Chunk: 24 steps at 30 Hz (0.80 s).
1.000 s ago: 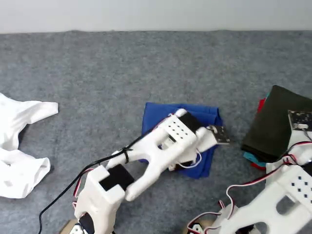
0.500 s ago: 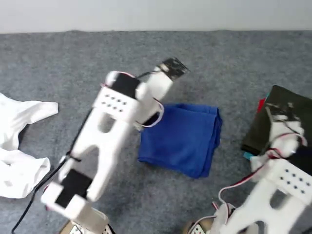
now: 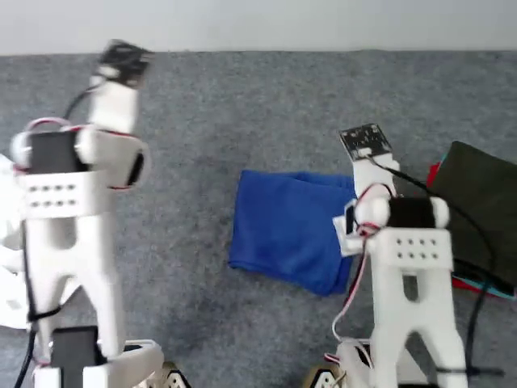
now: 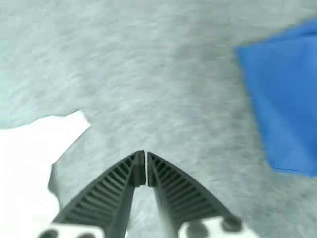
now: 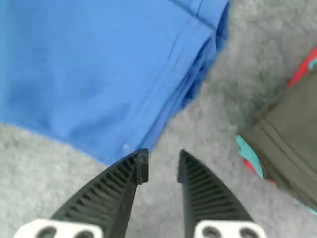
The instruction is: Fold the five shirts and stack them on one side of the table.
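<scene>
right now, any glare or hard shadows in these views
High view: even light, no glare on the table, only a faint shadow along the blue shirt's edge nearest the arms. Left wrist view: the white shirt shows as flat bright white, no folds readable. Right wrist view: soft shading in the blue shirt's folded edge, nothing hard.

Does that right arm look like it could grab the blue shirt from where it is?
Probably yes: the right gripper hangs open right at the edge of the blue shirt, with nothing between them or lying on top of it.
</scene>
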Tool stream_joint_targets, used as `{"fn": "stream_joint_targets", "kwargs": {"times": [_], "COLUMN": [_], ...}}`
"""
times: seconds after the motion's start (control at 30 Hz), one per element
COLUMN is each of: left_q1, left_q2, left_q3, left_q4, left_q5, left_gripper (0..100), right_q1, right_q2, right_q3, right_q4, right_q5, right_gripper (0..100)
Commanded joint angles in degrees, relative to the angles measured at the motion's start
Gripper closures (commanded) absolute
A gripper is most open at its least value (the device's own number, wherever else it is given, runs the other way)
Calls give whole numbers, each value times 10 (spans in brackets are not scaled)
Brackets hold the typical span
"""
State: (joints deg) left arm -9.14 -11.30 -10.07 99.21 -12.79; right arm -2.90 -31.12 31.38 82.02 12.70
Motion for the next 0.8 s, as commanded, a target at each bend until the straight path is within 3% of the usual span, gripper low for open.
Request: {"fn": "stream_joint_targets", "kwargs": {"times": [0.0,0.23,0.43,0.77], "left_q1": [-60,-117,-117,-117], "left_q2": [-37,-43,-41,-41], "left_q3": [19,65,65,82], "left_q4": [13,11,11,7], "left_q5": [-22,-67,-67,-66], "left_gripper": [987,987,987,986], "right_q1": [-8,-7,-4,-7], "right_q2": [43,92,145,219], "right_q3": [-33,-33,-33,-33], "right_q4": [-66,-156,-240,-291], "right_q5": [-19,-49,-49,-49], "right_gripper": [870,868,869,869]}}
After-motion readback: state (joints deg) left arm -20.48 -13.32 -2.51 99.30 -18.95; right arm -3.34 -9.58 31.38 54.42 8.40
